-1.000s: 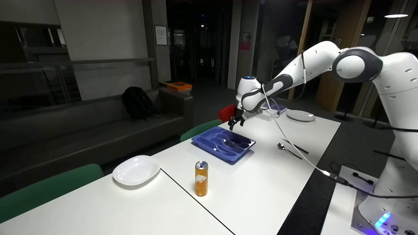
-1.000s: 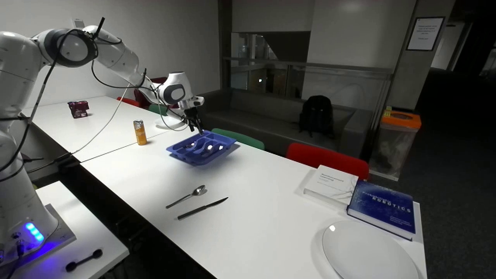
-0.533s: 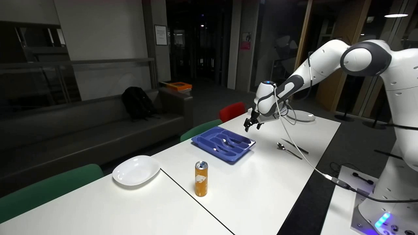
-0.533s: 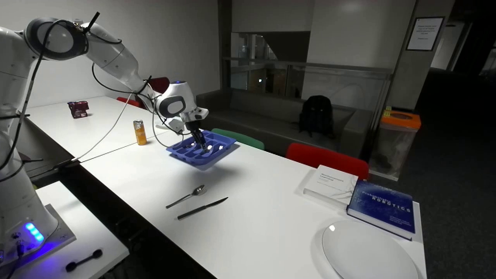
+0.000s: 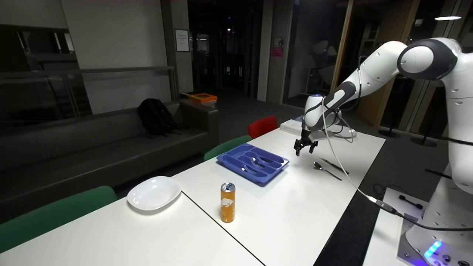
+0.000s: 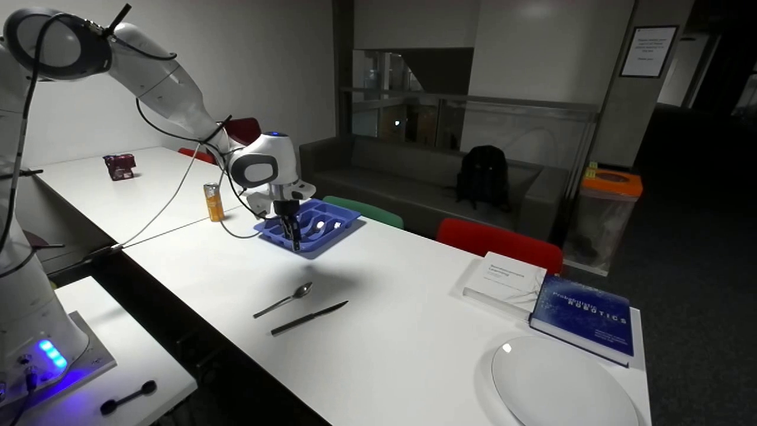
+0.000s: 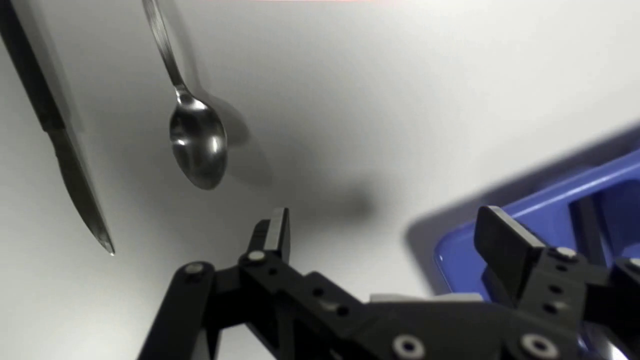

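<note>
My gripper (image 7: 384, 225) stands wide open with nothing between its fingers. In both exterior views the gripper (image 5: 305, 150) hangs above the white table, between the blue cutlery tray (image 5: 240, 174) and two loose pieces of cutlery. Those are a metal spoon (image 7: 198, 145) and a dark-handled knife (image 7: 75, 185), lying side by side and apart from the gripper. In the wrist view both lie at the upper left, with the spoon closer to the jaws. A corner of the tray (image 7: 465, 255) shows behind the right finger. Some cutlery (image 6: 320, 225) lies inside the tray.
An orange can (image 5: 227, 207) stands upright near the table seam, with a white bowl (image 5: 154, 192) beyond it. Two books (image 6: 505, 281) and a pale plate (image 6: 562, 384) occupy the table's far end. A dark red packet (image 6: 120, 167) sits farther back. A white cable (image 5: 334, 157) hangs beside the arm.
From over the tray's far edge, my gripper has travelled past the tray and lower, toward the side where the spoon and knife lie. It has stayed open; the objects have not moved.
</note>
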